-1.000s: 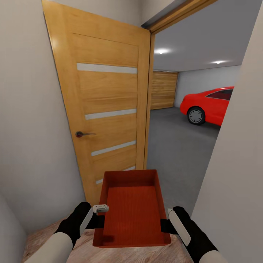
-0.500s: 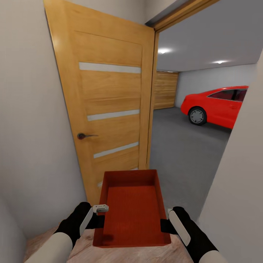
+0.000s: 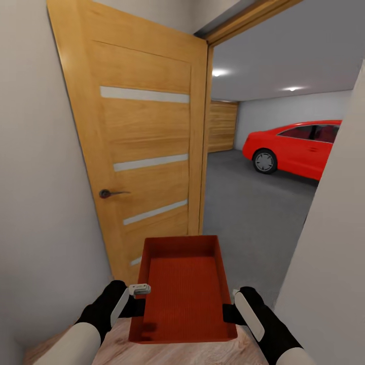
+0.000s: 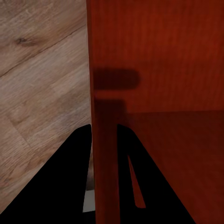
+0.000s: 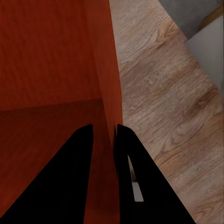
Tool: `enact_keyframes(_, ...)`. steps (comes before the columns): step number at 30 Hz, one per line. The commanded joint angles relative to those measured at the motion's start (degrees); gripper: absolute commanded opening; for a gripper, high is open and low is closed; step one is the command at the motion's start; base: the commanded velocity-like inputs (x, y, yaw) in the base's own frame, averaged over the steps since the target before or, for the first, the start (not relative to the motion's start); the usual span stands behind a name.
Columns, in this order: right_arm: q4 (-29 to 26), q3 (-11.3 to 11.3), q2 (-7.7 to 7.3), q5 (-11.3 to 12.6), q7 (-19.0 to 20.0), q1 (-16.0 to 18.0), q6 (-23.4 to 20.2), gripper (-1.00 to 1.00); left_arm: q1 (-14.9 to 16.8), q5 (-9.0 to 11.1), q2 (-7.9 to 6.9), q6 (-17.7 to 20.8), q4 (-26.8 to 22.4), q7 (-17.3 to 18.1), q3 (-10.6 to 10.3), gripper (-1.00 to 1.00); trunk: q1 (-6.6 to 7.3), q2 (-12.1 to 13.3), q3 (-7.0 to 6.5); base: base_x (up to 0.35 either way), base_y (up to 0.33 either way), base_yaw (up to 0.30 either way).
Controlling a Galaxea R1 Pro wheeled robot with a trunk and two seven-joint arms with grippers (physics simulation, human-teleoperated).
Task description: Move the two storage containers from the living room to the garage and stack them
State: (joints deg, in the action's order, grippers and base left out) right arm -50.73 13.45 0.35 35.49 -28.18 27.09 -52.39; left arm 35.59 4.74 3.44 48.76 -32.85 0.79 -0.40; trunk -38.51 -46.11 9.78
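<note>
— Right, what's changed?
— View has swung; garage floor (image 3: 253,203) lies ahead. Left end effector (image 3: 138,299) and right end effector (image 3: 229,310) each pinch the container (image 3: 183,289) wall between them, seemingly firm.

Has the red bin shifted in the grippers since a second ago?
No. The storage container sits at the same spot between the left gripper and right gripper; only the door and car shifted, so the camera moved.
</note>
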Motion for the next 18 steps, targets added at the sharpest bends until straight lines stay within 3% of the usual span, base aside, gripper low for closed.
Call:
enact_keyframes(1, -0.07, -0.02, 0.00, 1.51, -0.42, 0.07, 0.36, -1.00, 0.01, 0.85, -0.01, 0.29, -0.11, -0.26, 0.09, -1.00, -0.02, -0.08, 0.03, 0.001, 0.001, -0.218)
enact_keyframes(6, -0.02, 0.00, 0.00, 1.51, -0.42, 0.07, 0.36, -1.00, 0.03, 0.82, -0.01, 0.29, -0.11, -0.26, 0.09, -1.00, -0.02, -0.08, -0.21, 0.000, 0.000, -0.176)
enact_keyframes(12, 0.02, 0.00, 0.00, 1.51, -0.45, 0.07, 0.36, -1.00, 0.02, 0.87, -0.01, 0.29, -0.11, -0.26, 0.07, -1.00, -0.02, -0.08, -0.27, 0.005, 0.018, -0.031)
enact_keyframes(18, 0.00, -0.04, 0.00, 1.51, -0.45, 0.07, 0.36, -1.00, 0.02, 0.88, -0.01, 0.29, -0.11, -0.26, 0.11, -1.00, -0.02, -0.08, -0.27, 0.122, 0.228, -0.002)
